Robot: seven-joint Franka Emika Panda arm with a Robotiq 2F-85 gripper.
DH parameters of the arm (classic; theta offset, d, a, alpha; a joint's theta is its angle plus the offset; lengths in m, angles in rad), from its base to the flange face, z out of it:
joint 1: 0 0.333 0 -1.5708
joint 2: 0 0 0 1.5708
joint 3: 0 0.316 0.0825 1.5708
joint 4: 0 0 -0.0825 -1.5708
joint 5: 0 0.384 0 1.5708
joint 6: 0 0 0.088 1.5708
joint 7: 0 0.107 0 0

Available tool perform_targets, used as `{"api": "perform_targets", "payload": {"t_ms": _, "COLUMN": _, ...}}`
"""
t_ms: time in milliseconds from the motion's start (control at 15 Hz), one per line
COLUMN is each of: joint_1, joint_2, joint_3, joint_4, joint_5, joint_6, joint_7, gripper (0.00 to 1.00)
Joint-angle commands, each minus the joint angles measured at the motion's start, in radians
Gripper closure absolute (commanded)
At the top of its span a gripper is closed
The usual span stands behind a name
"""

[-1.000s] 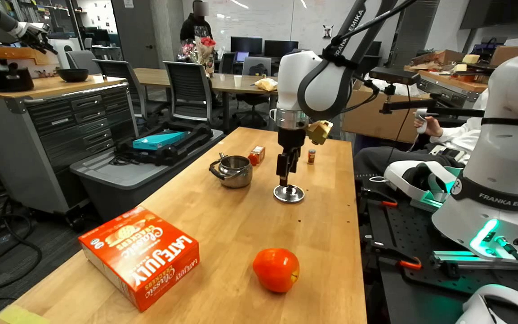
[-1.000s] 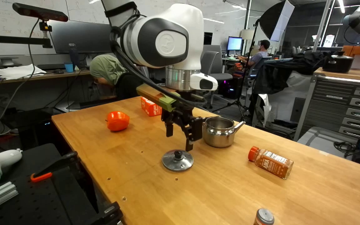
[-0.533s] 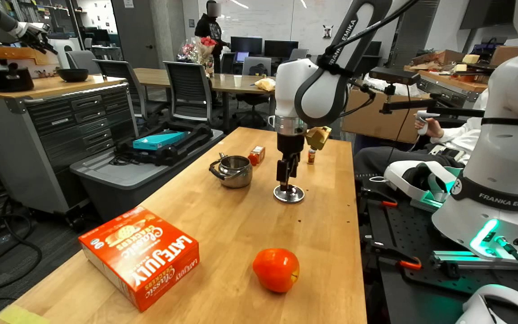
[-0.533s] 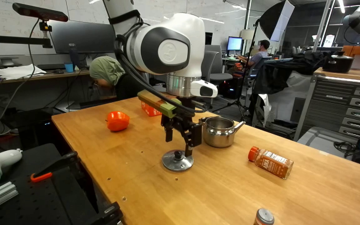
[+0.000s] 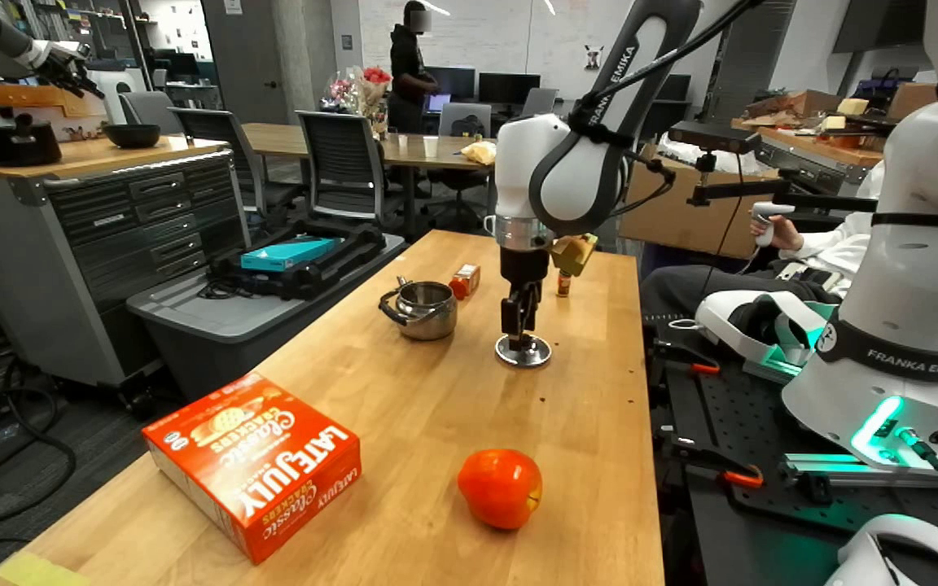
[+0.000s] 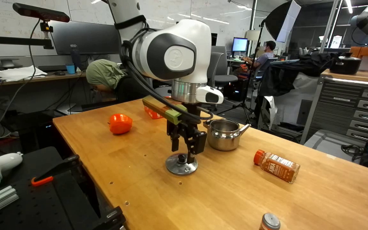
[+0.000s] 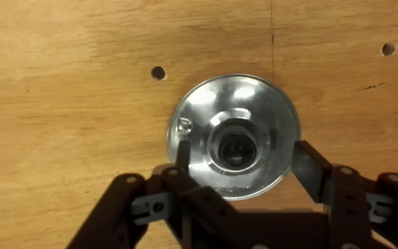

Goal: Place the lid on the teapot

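Steel lid [image 7: 234, 137] sits flat on the bench [image 6: 219, 191], knob [image 7: 237, 152] up, gripper [image 6: 182, 154] pointing down over it with jaws wide either side of the knob, can't tell if it's touching metal, teapot [image 6: 224, 140] upright nearby, spice jar [image 6: 279, 166] on its side near the teapot.

Red box [image 6: 153, 114] behind gripper [image 6: 182, 155] partly hidden in an exterior view; jar [image 6: 270, 222], camera side of gripper, cut off by bottom edge there; wrist view: lid [image 7: 234, 131] under gripper, rim part-hidden by it, touching unclear
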Motion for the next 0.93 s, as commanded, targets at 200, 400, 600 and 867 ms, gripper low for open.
{"api": "perform_targets", "payload": {"t_ms": 200, "joint_1": 0.007, "joint_2": 0.028, "joint_3": -0.015, "joint_4": 0.036, "joint_5": -0.014, "joint_6": -0.017, "joint_7": 0.005, "gripper": 0.78}}
{"api": "perform_targets", "payload": {"t_ms": 400, "joint_1": 0.001, "joint_2": 0.02, "joint_3": -0.007, "joint_4": 0.031, "joint_5": -0.004, "joint_6": -0.018, "joint_7": -0.007, "gripper": 0.92}}
{"api": "perform_targets", "payload": {"t_ms": 600, "joint_1": 0.003, "joint_2": 0.005, "joint_3": -0.005, "joint_4": 0.017, "joint_5": -0.002, "joint_6": -0.013, "joint_7": -0.005, "gripper": 0.9}}
{"api": "perform_targets", "payload": {"t_ms": 867, "joint_1": -0.005, "joint_2": -0.031, "joint_3": 0.009, "joint_4": -0.001, "joint_5": 0.013, "joint_6": -0.03, "joint_7": -0.021, "gripper": 0.93}}
